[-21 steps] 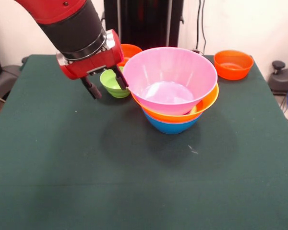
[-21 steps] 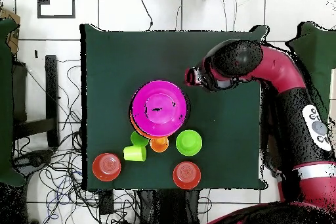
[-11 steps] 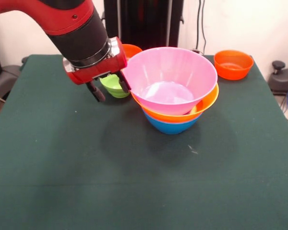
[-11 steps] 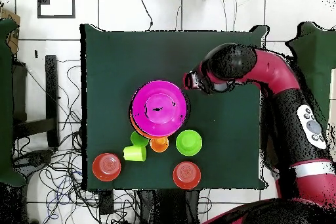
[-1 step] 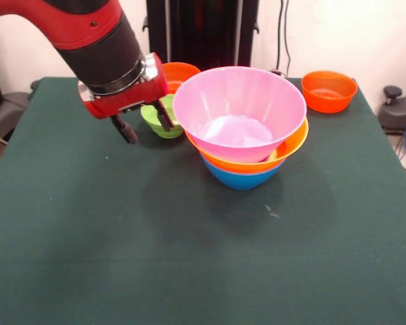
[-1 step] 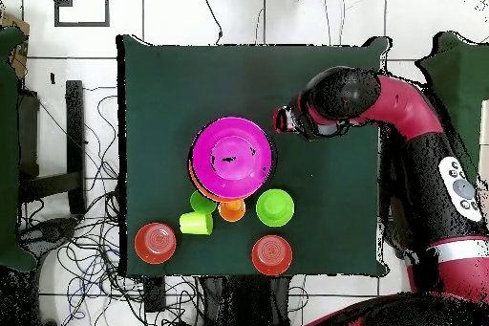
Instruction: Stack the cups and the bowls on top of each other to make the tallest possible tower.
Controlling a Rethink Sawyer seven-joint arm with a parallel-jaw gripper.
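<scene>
Progress: tower (image 5: 245, 135) is 3 bowls deep. Pink bowl (image 5: 239, 112) on top, yellow-orange bowl (image 5: 294, 145) under it, blue bowl (image 5: 240, 177) at bottom on the table (image 5: 122, 237), roughly mid-table. That part looks done.

Left to stack, judging from what sits loose: green bowl (image 5: 159, 118) just left of the tower, an orange bowl (image 5: 179, 71) behind it at the far edge, another orange bowl (image 5: 329, 90) far right corner. Overhead also shows the cups bunched beside the tower on its robot side: lime-yellow cup (image 6: 196, 223) lying on its side, orange cup (image 6: 231, 210), green cup (image 6: 201, 202) partly tucked under the pink rim. Prob. less than halfway, since 6 pcs aren't on yet.

Gripper (image 5: 143, 125): hangs left of the tower, w/ the green bowl showing between and behind its two dark fingers (image 5: 127, 131). Fingers are spread apart, moderately wide, nothing held between them. The right finger sits close to the pink rim; can't tell from front view if it touches. Overhead puts the gripper (image 6: 284, 119) just beside the tower, apart from the green bowl (image 6: 274, 206).
</scene>
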